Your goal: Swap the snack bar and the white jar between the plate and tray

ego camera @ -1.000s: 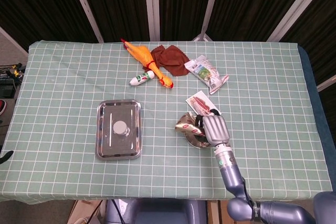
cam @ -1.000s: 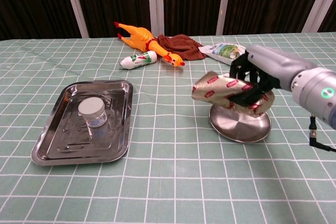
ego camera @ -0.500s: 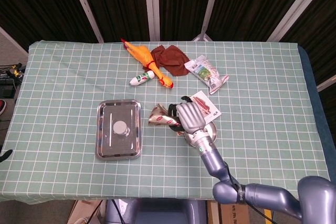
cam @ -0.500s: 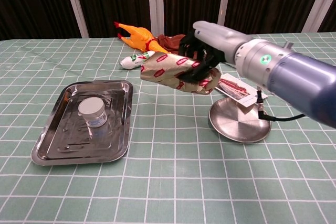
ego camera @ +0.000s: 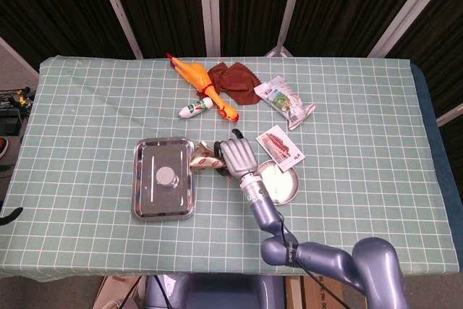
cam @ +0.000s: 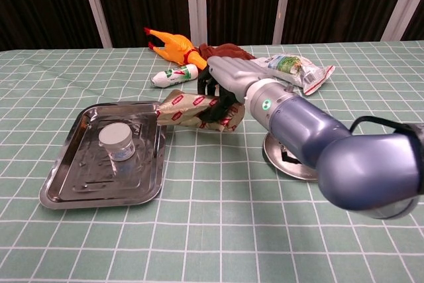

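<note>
My right hand [ego camera: 236, 155] [cam: 225, 84] holds the snack bar [ego camera: 204, 161] [cam: 187, 109], a shiny tan wrapper with red labels, in the air just right of the steel tray [ego camera: 144, 200] [cam: 73, 189]. The bar's left tip reaches the tray's right rim. The white jar [ego camera: 166, 176] [cam: 115, 142] stands in the tray's middle. The round steel plate [ego camera: 283, 186] [cam: 286, 161] lies bare to the right, partly behind my forearm in the chest view. Of my left hand only a black fingertip shows, at the head view's left edge.
At the back lie a rubber chicken [ego camera: 199, 82] [cam: 179, 49], a brown cloth [ego camera: 236, 81], a small white tube [ego camera: 196, 107] [cam: 174, 75] and a green-white snack bag [ego camera: 288, 101] [cam: 296, 68]. A flat red-white packet [ego camera: 279, 147] lies just behind the plate.
My right hand has carried the snack bar leftward from above the plate to the tray's right rim. The plate now lies bare.
</note>
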Controlling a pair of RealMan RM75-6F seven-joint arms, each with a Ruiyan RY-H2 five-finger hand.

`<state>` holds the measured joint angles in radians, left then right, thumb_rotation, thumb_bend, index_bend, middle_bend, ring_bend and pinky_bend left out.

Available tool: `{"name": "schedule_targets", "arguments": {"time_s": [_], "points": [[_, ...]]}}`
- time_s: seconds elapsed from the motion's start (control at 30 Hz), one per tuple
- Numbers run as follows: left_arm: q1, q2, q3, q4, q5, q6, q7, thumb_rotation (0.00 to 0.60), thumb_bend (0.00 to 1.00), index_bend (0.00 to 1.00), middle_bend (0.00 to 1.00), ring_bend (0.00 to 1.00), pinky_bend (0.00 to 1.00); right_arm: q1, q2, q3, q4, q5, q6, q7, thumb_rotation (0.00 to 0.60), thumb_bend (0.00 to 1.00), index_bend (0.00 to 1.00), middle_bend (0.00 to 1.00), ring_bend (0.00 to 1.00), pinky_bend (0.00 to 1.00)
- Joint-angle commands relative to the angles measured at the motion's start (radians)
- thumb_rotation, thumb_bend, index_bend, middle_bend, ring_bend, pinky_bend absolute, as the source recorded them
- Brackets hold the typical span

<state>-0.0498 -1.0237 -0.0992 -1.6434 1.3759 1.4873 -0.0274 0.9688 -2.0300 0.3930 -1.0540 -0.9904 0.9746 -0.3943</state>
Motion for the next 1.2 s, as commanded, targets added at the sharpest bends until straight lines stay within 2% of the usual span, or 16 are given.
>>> {"name": "schedule_targets", "arguments": {"time_s": [0.03,0.17,0.3,0.4,0.5,0.63,0.73,0.93,1.07,1.2], "points": [[0.005,0.007,-0.002,0.001,-0.004,0.006,-0.012,0.600,0.19,0.24,0.00,0.00,0.10,0.054,-0.078,0.016,0.154,-0.017,-0.037,0.052,0.600,0.46,0.64,0.54,0.50,0.12],[0.010,0.011,-0.004,0.000,-0.007,0.013,-0.022,0.600,0.19,0.24,0.00,0.00,0.10,0.064,-0.092,0.020,0.196,-0.013,-0.055,0.055,0.600,0.46,0.58,0.44,0.39,0.08],[0.013,0.013,-0.004,-0.002,-0.008,0.016,-0.024,0.600,0.19,0.24,0.00,0.00,0.10,0.071,-0.102,0.024,0.224,0.003,-0.062,0.018,0.600,0.46,0.44,0.28,0.23,0.02],[0.014,0.014,-0.004,-0.003,-0.005,0.018,-0.025,0.600,0.19,0.24,0.00,0.00,0.10,0.066,-0.093,0.034,0.204,0.033,-0.078,-0.012,0.600,0.46,0.34,0.18,0.13,0.00],[0.013,0.013,-0.004,-0.002,-0.007,0.016,-0.024,0.600,0.19,0.24,0.00,0.00,0.10,0.048,-0.063,0.039,0.134,0.071,-0.089,-0.049,0.600,0.46,0.24,0.11,0.07,0.00],[0.010,0.013,-0.005,-0.001,-0.009,0.010,-0.023,0.600,0.19,0.24,0.00,0.00,0.10,0.009,0.016,0.037,-0.041,0.147,-0.066,-0.153,0.600,0.46,0.17,0.08,0.03,0.00],[0.010,0.011,-0.003,0.002,0.007,0.020,-0.026,0.600,0.19,0.24,0.00,0.00,0.10,-0.024,0.087,0.020,-0.187,0.198,-0.005,-0.253,0.600,0.46,0.15,0.07,0.02,0.00],[0.025,-0.018,-0.009,0.000,0.053,0.093,-0.041,0.600,0.17,0.23,0.00,0.00,0.17,-0.111,0.268,-0.032,-0.511,0.264,0.138,-0.397,0.600,0.43,0.13,0.07,0.01,0.00],[0.030,-0.046,-0.007,-0.006,0.094,0.135,-0.033,0.600,0.16,0.23,0.00,0.00,0.16,-0.201,0.411,-0.086,-0.695,0.214,0.271,-0.420,0.600,0.38,0.12,0.07,0.01,0.00],[0.019,-0.063,-0.002,-0.003,0.128,0.137,-0.018,0.600,0.16,0.23,0.00,0.00,0.15,-0.322,0.550,-0.147,-0.793,0.112,0.395,-0.350,0.600,0.36,0.12,0.07,0.01,0.00]]}}
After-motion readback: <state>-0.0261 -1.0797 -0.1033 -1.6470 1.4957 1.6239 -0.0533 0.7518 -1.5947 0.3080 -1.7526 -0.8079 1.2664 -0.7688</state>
